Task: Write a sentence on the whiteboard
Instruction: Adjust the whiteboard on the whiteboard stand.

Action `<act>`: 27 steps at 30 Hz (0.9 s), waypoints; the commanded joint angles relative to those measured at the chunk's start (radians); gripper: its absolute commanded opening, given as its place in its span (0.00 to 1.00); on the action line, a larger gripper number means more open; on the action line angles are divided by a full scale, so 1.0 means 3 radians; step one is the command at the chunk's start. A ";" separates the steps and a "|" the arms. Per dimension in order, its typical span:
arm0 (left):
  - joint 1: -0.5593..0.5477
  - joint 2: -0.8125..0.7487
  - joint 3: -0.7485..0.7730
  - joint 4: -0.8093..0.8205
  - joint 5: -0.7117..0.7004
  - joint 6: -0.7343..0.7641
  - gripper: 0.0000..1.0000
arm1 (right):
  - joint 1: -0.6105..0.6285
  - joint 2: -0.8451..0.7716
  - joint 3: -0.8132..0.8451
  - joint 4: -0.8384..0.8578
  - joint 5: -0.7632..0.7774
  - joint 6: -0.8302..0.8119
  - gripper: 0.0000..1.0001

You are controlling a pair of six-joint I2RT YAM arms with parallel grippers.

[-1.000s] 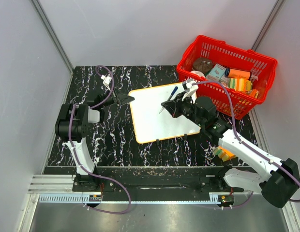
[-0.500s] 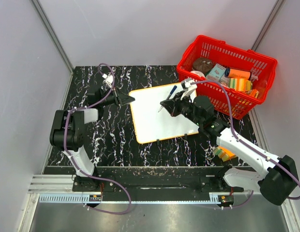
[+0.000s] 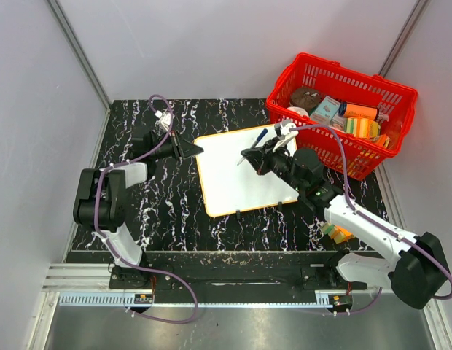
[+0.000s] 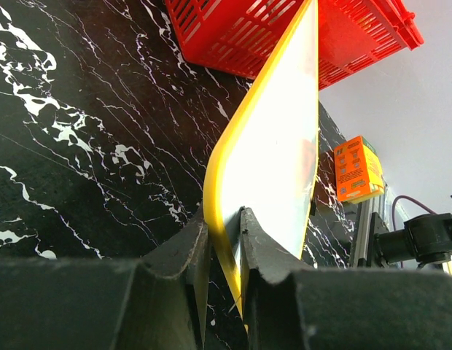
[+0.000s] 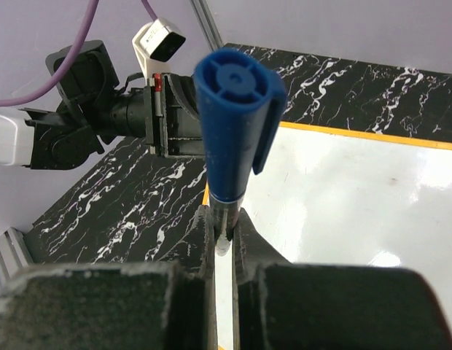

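Observation:
The whiteboard is held at a tilt above the black marble table, white with a thin orange-yellow frame, and its face is blank; no sentence shows on it. My left gripper is shut on the board's far left corner; in the left wrist view its jaws pinch the yellow edge. My right gripper is shut on a blue marker and holds it over the board's upper middle. In the right wrist view the marker stands upright between the jaws, its blue cap end toward the camera.
A red basket full of small packaged items stands at the back right, touching the board's right side. An orange box lies near the right arm, also in the left wrist view. Grey walls enclose the table.
The left gripper has barely moved and sits at the board's corner. The right gripper with the marker has barely moved over the board.

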 commanded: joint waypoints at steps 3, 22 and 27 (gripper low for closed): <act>-0.0197 -0.0116 -0.0070 -0.0401 -0.0315 0.0611 0.00 | -0.0014 0.0081 -0.0030 0.0498 0.0050 -0.0125 0.00; -0.0330 -0.0127 0.0073 -0.0943 -0.0576 0.0882 0.00 | 0.0088 0.0674 -0.0081 0.1557 0.0045 -0.0416 0.00; -0.0330 -0.0122 0.0067 -0.0964 -0.0566 0.0893 0.00 | 0.0282 0.0832 -0.0193 0.1995 0.0693 -0.0702 0.00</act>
